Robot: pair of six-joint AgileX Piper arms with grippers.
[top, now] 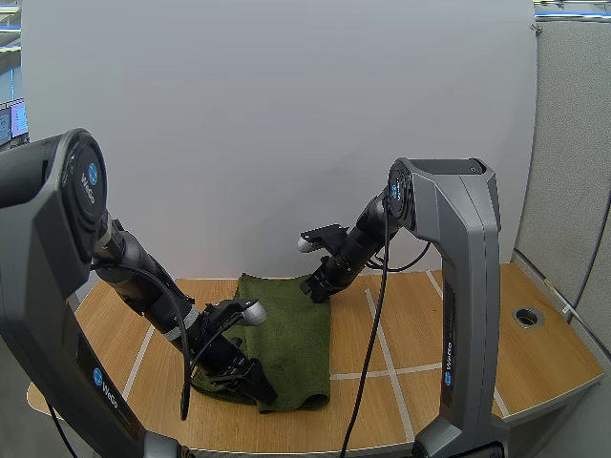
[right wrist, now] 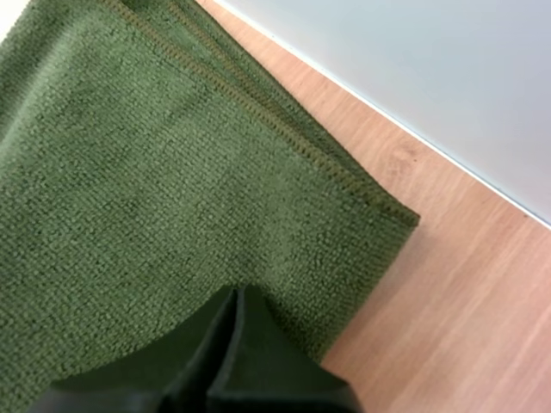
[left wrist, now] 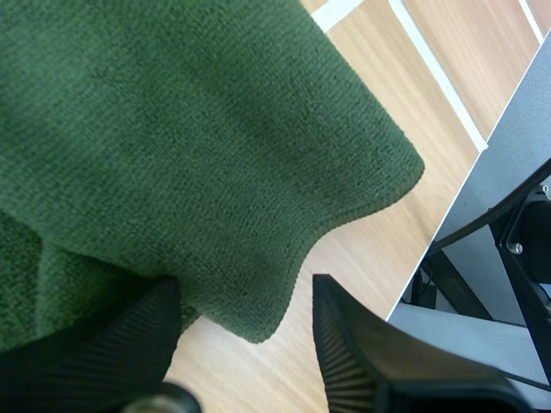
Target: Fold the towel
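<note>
The green towel (top: 291, 334) lies folded on the wooden table (top: 439, 324). The left gripper (top: 256, 382) sits low at its near edge, fingers spread wide, a wavy bit of the towel's hem (left wrist: 258, 323) reaching between them. The right gripper (top: 316, 287) hovers over the towel's far corner, its fingers pressed together into one dark wedge, pinching nothing.

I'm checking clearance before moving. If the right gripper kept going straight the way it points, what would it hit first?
The green towel, near its far corner; the right gripper points down onto the cloth. Depth is unclear, so it may already touch.
</note>
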